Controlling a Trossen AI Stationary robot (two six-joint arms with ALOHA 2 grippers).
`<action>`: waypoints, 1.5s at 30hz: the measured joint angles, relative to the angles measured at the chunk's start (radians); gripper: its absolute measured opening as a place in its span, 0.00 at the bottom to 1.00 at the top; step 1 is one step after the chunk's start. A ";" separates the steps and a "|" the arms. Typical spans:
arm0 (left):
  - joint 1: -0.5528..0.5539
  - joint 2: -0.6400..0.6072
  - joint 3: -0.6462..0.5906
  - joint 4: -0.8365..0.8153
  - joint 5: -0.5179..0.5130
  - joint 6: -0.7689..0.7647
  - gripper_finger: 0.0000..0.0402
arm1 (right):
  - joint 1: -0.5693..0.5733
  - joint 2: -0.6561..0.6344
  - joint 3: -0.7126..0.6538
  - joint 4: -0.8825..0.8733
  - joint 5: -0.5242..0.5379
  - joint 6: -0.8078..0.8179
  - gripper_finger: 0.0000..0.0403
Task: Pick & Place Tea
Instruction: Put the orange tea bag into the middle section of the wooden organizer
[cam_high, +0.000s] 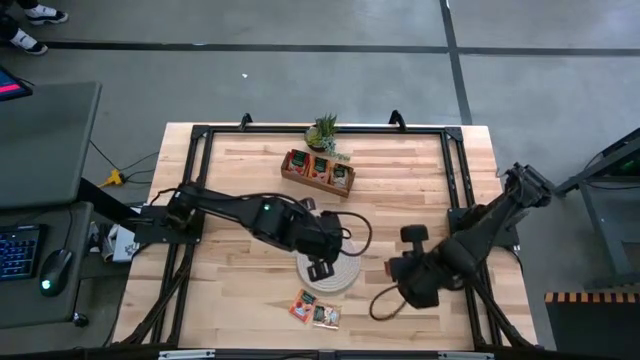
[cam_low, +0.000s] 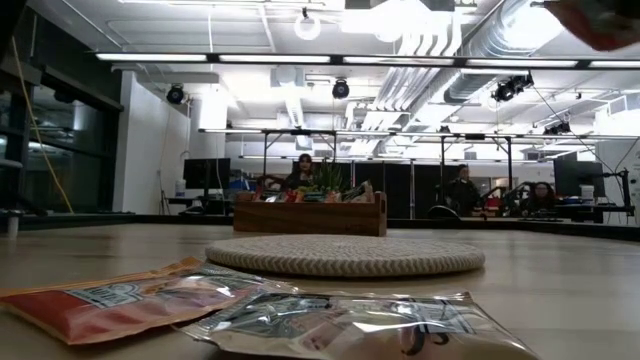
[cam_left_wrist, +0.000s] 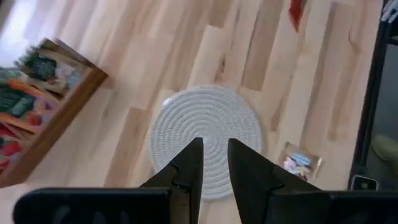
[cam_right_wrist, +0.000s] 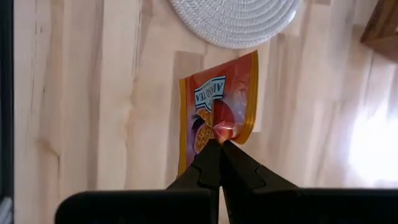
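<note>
— Two sachets (cam_low: 130, 300) lie nearest, flat on bench (cam_low: 560, 285), before mat (cam_low: 345, 255). Hands?
— Right hand (cam_right_wrist: 219, 144) clenched on orange sachet (cam_right_wrist: 217, 99), label reads "TEA". Left hand (cam_left_wrist: 214, 146) over mat, fingers slightly parted, empty.

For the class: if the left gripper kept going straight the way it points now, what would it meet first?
Most likely the round woven mat: the left gripper points at it with nothing between, though how high it hangs is unclear.

mat (cam_high: 335, 272): whitish, spiral weave | tea sachet (cam_right_wrist: 217, 109): orange-red, white label, dark fruit print | tray (cam_high: 318, 172): brown wood | counter (cam_high: 400, 190): pale wood planks | plant (cam_high: 324, 130): green
</note>
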 joint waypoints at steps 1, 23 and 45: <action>-0.001 -0.005 0.000 -0.009 -0.011 0.000 0.18 | -0.020 0.000 0.016 -0.016 -0.009 -0.034 0.00; 0.199 -0.160 0.000 -0.106 0.067 0.371 0.18 | -0.369 0.224 0.473 -0.258 -0.020 -0.541 0.00; 0.244 -0.224 -0.240 0.144 0.244 0.424 0.18 | -0.427 0.283 0.582 -0.260 0.132 -0.627 0.00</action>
